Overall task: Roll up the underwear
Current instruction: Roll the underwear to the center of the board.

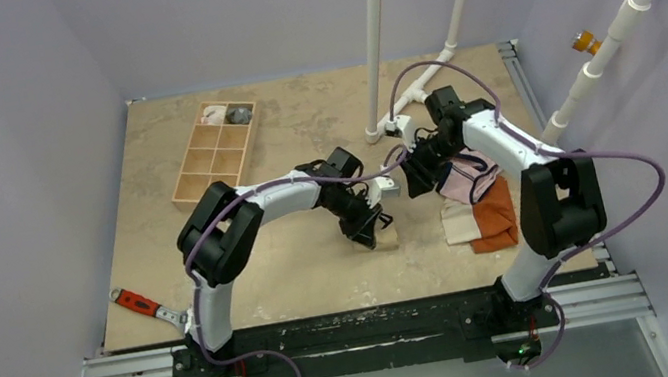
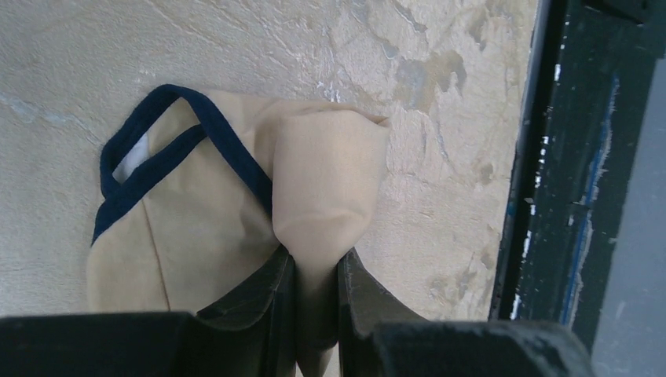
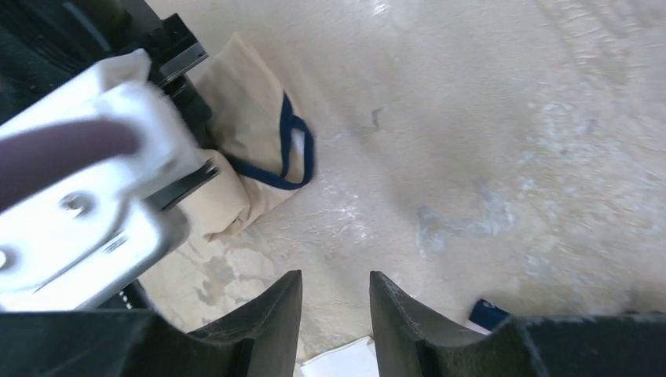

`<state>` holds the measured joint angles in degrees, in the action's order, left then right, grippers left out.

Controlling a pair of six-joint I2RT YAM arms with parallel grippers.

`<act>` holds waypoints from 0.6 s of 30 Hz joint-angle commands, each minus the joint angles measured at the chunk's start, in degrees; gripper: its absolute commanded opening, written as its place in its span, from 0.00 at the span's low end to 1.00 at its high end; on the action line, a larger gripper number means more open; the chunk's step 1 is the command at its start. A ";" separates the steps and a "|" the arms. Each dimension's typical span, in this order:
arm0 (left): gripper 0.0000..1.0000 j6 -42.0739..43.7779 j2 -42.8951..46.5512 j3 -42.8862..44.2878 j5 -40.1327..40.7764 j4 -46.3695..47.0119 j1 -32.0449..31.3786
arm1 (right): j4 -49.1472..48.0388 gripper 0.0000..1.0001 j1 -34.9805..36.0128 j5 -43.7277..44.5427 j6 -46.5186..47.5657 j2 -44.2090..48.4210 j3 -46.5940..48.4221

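Observation:
The underwear (image 2: 204,220) is tan-beige with dark navy edging and lies partly folded on the table. My left gripper (image 2: 316,275) is shut on a rolled fold of it, the fabric pinched between both fingers. In the top view the left gripper (image 1: 369,228) covers most of the garment, and only a corner of the underwear (image 1: 386,238) shows. The right wrist view shows the underwear (image 3: 251,126) beside the left arm. My right gripper (image 3: 334,287) is open and empty above bare table, up and to the right of the garment; in the top view the right gripper (image 1: 417,175) hovers beside the cloth pile.
A pile of pink briefs (image 1: 468,177), cream cloth (image 1: 460,223) and orange cloth (image 1: 496,213) lies at the right. A wooden divided tray (image 1: 213,152) stands at the back left. A red-handled tool (image 1: 141,303) lies near the front left edge. White pipes (image 1: 377,40) rise at the back.

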<state>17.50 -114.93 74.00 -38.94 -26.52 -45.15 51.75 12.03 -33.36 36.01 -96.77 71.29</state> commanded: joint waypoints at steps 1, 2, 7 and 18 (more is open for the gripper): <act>0.00 -0.09 -7.05 2.28 -3.76 -12.59 2.20 | -7.69 0.37 -0.17 6.57 -6.21 6.90 -2.99; 0.00 -0.04 -8.12 3.30 -4.68 -13.79 2.58 | -8.22 0.37 -0.18 7.47 -6.44 8.07 -3.60; 0.00 -1.19 -12.94 7.57 -9.40 -18.17 4.64 | -10.49 0.38 -0.17 11.88 -6.35 14.64 -7.60; 0.00 -3.00 -23.05 17.84 -15.65 -27.95 8.38 | -14.36 0.42 10.21 13.18 -1.66 21.72 -14.82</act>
<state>12.51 -132.73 90.24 -61.25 -49.52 -37.41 41.10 15.81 -23.46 32.12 -78.15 58.81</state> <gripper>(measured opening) 0.153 0.413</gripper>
